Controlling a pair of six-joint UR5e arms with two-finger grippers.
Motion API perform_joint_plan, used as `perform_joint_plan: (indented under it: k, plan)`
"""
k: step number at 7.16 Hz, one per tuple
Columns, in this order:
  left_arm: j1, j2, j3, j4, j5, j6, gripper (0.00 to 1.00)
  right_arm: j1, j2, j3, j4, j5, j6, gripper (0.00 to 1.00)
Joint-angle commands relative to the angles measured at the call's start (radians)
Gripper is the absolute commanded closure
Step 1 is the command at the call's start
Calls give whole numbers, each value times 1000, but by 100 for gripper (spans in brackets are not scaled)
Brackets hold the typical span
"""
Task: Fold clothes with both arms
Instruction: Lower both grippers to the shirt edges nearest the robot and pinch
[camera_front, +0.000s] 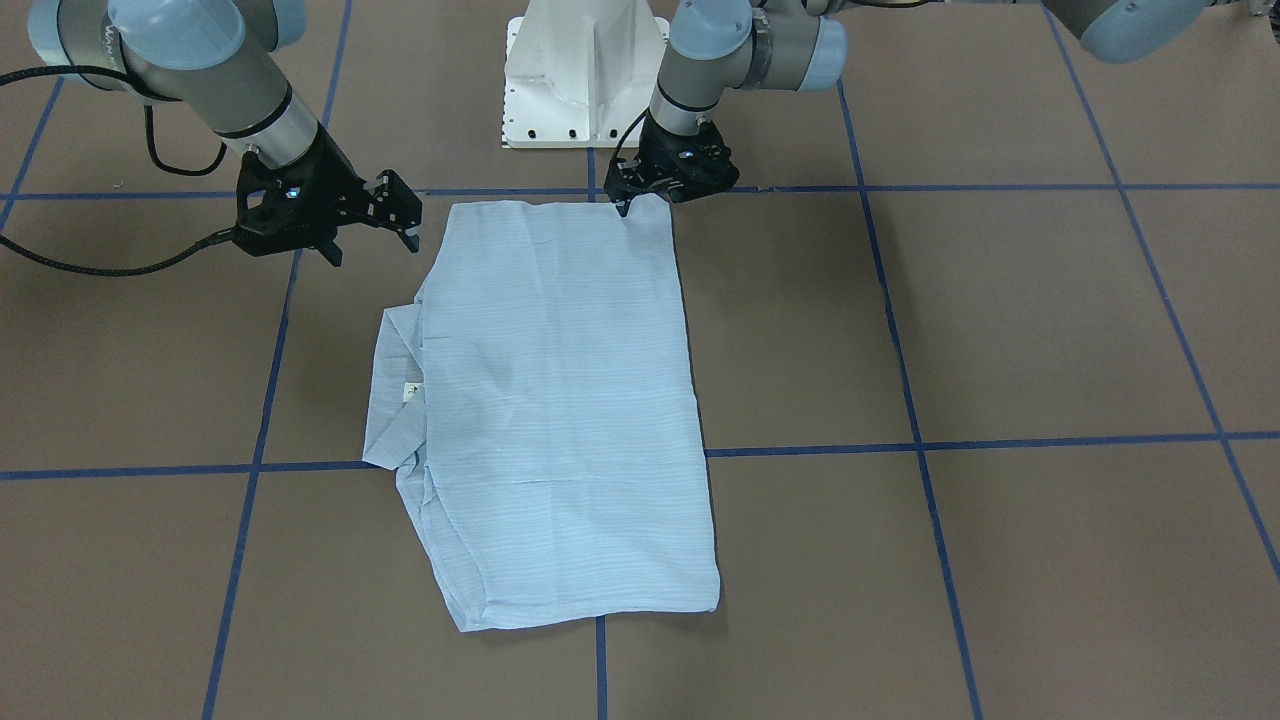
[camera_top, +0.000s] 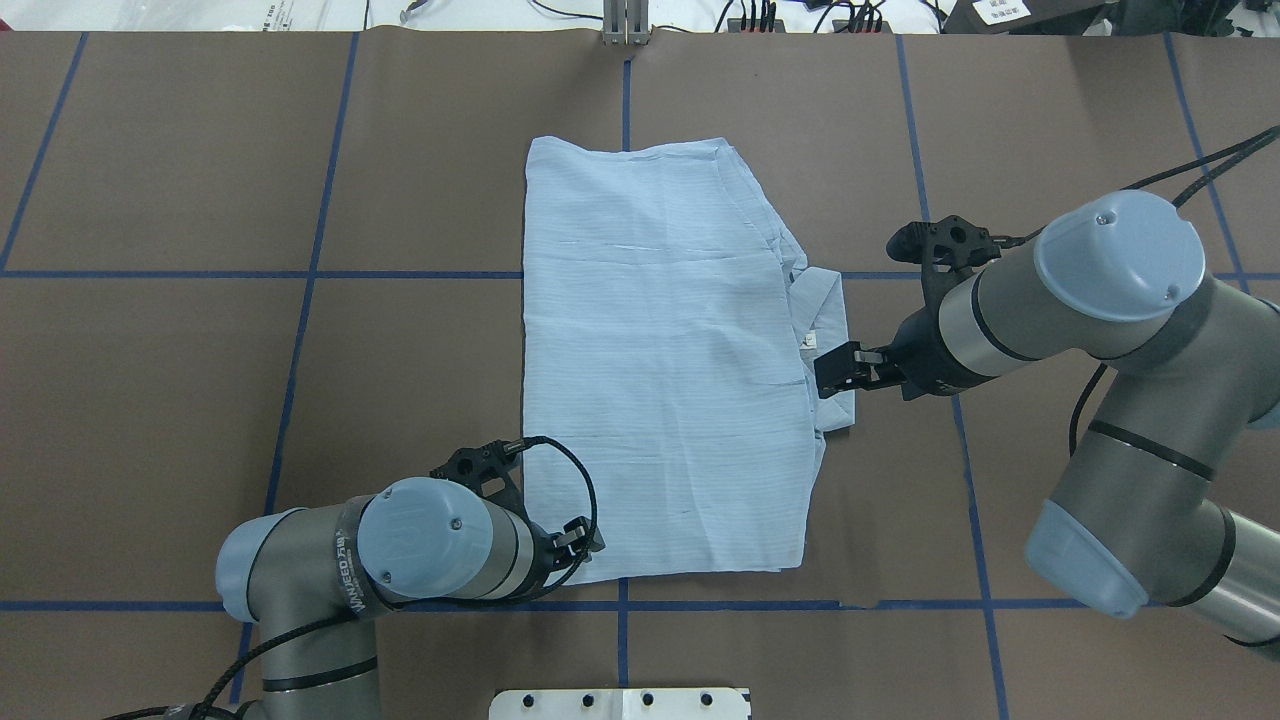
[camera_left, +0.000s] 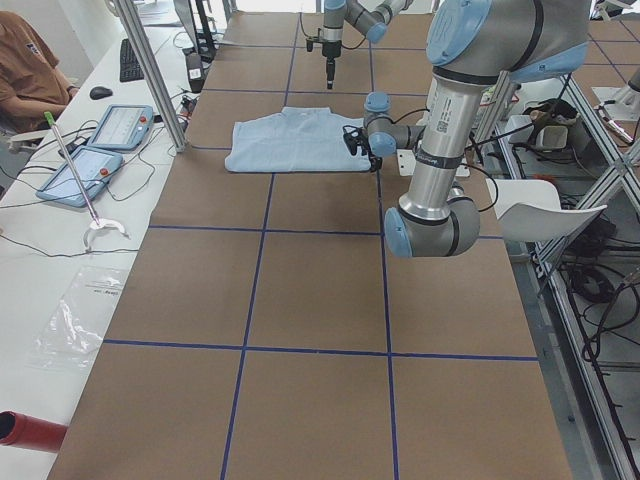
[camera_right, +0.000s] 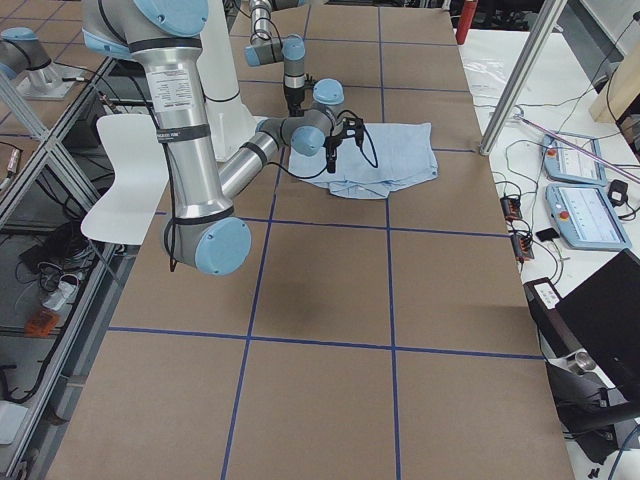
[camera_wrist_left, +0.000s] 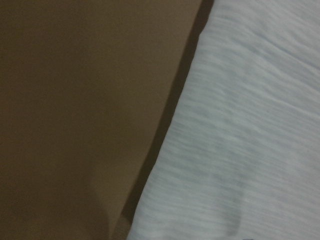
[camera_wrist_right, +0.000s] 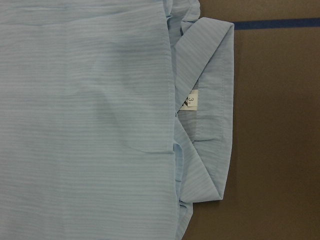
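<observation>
The clothes are one light blue striped shirt (camera_front: 560, 400) (camera_top: 660, 380), folded into a long rectangle flat on the brown table. Its collar (camera_wrist_right: 215, 100) and white neck label (camera_top: 810, 342) stick out on the robot's right side. My left gripper (camera_top: 525, 500) (camera_front: 668, 185) sits low at the shirt's near left corner with its jaws apart. The left wrist view shows only the shirt's edge (camera_wrist_left: 250, 150) from very close. Open and empty, my right gripper (camera_top: 870, 305) (camera_front: 370, 230) hovers beside the collar.
The white pedestal base (camera_front: 585, 80) stands just behind the shirt's near edge. Blue tape lines (camera_front: 900, 340) cross the table in a grid. At the far side, a bench holds tablets (camera_left: 100, 140) and cables, and a person (camera_left: 25, 60) sits there.
</observation>
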Motion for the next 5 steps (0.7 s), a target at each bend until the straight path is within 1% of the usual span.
perform_joint_plan:
  k: [1,3,4,5]
  plan:
    - [-7,1,2,3,1,2,14,-1,2,-1,0,0,0,0]
    - [-13,1,8,6,1,2,18,-1,5,-1,0,0,0,0]
    - [-13,-1,8,9,1,2,21,-1,4,-1,0,0,0,0]
    - [-13,-1,8,9,1,2,29,-1,1,-1,0,0,0,0]
